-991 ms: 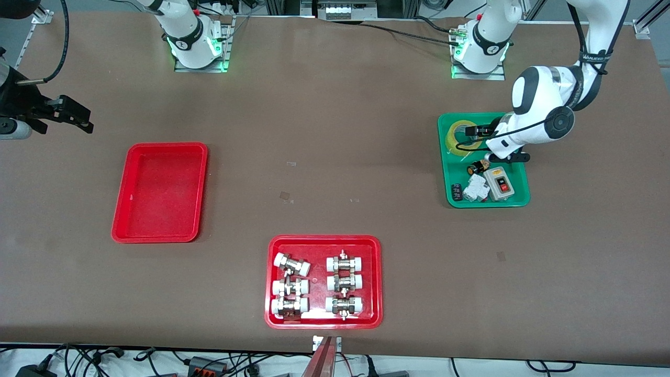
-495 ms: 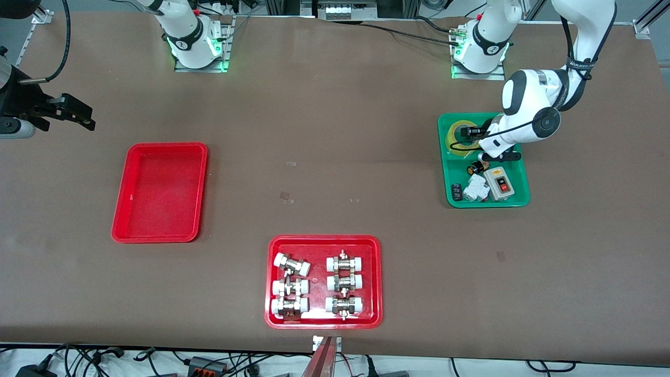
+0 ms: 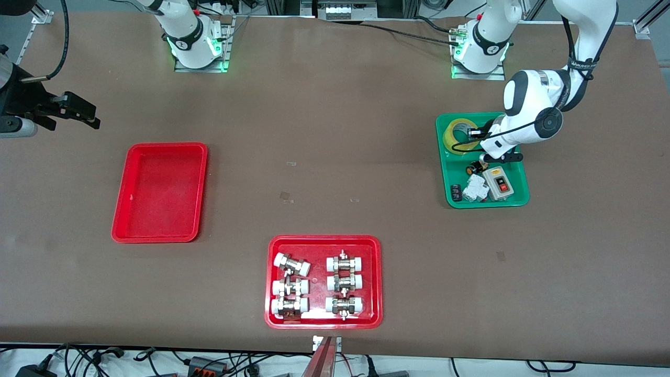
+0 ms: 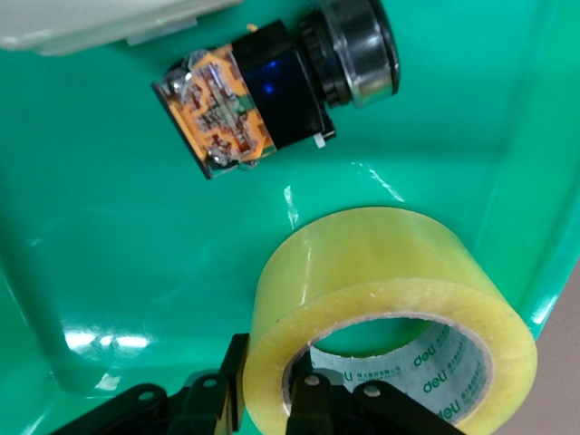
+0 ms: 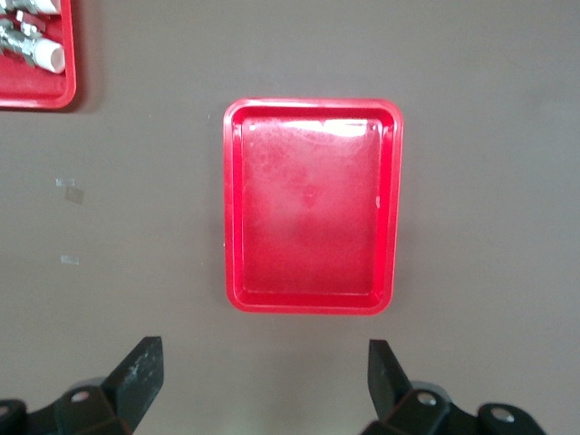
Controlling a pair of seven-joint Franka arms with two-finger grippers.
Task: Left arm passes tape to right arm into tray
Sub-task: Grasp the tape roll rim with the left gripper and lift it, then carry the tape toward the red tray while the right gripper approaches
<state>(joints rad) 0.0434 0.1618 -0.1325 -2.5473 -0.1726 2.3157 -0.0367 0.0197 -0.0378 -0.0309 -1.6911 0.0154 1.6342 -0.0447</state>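
The yellow tape (image 3: 453, 135) lies flat in the green tray (image 3: 449, 196), at the left arm's end of the table. My left gripper (image 3: 472, 133) is shut on the roll's wall, one finger in the hole and one outside; the left wrist view shows the tape (image 4: 381, 263) in the left gripper (image 4: 269, 399). My right gripper (image 3: 79, 111) is open and empty, over bare table at the right arm's end. The plain red tray (image 3: 159, 192) is empty and lies nearer the front camera than that gripper. In the right wrist view the tray (image 5: 313, 207) lies ahead of the right gripper (image 5: 263, 372).
The green tray (image 4: 109, 227) also holds a black and orange push button (image 4: 272, 91), a grey switch box (image 3: 500, 183) and a white part (image 3: 474, 187). A second red tray (image 3: 272, 319) with white-capped metal fittings sits near the table's front edge.
The left gripper has closed on the tape's wall, nudging the green tray slightly. The right gripper has drifted a little toward the table's middle.
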